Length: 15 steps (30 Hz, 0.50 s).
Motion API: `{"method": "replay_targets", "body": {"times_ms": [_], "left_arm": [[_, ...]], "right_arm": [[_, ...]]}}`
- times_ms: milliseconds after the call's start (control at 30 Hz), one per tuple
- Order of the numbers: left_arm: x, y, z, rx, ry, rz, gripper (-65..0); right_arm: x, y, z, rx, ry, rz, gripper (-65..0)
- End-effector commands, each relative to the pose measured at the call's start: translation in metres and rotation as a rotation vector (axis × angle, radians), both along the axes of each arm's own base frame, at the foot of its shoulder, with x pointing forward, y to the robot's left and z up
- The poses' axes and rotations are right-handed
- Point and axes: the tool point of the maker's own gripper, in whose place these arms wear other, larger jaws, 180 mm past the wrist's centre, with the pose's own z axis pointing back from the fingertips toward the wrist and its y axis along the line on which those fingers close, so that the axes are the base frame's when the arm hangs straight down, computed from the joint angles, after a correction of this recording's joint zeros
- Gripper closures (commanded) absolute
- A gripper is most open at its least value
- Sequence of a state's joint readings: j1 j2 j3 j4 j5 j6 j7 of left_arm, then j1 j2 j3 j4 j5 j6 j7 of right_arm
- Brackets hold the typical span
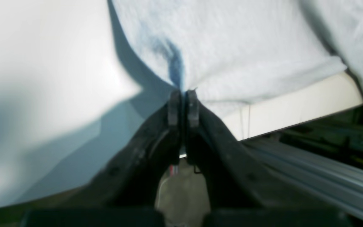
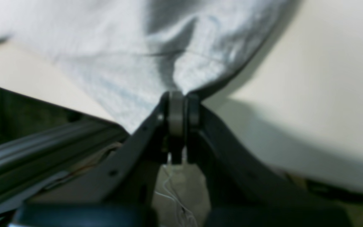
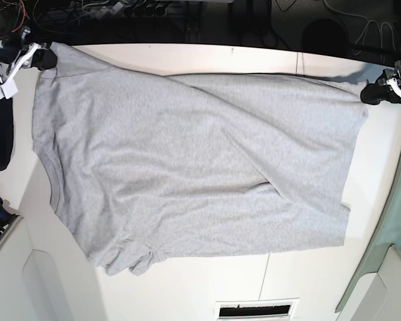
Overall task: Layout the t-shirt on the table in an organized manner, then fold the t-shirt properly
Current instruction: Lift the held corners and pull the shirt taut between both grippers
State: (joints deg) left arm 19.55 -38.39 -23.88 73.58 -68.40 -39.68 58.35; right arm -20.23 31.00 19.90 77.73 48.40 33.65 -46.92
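Across the far edge of the table [image 3: 187, 53] I have the t-shirt [image 3: 194, 160] stretched between both arms, its grey fabric spread wide over the white top with its plain side up and a diagonal crease running through the middle. At the far corner on the base view's left, my right gripper [image 2: 181, 94] has its jaws pressed together on a pinch of the shirt's edge, the cloth puckering right at the tips. At the opposite far corner, my left gripper [image 1: 183, 92] is clamped the same way on another bit of the fabric, which fans out from the tips over the table's edge. One sleeve bunches up toward the near edge, and a folded edge curves along the left side.
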Motion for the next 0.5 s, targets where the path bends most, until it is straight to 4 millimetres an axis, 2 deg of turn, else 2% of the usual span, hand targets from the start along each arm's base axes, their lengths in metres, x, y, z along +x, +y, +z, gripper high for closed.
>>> {"method": "replay_targets", "body": {"times_ms": [0, 167, 367, 467], "left_arm": [[0.012, 0.010, 0.019, 0.009, -0.049, -0.005, 0.0], [0.012, 0.007, 0.032, -0.045, -0.042, -0.021, 0.0], [0.016, 0.003, 0.037, -0.085, -0.065, -0.011, 0.0], [0.022, 0.004, 0.041, -0.085, -0.090, -0.002, 0.0]], "right_arm": [[0.012, -0.012, 0.015, -0.028, -0.046, 0.007, 0.0], [0.022, -0.021, 0.032, -0.045, -0.094, -0.001, 0.0], [0.032, -0.015, 0.043, -0.027, -0.140, 0.006, 0.0], [0.045, -0.011, 0.053, -0.031, -0.182, 0.019, 0.0]]}}
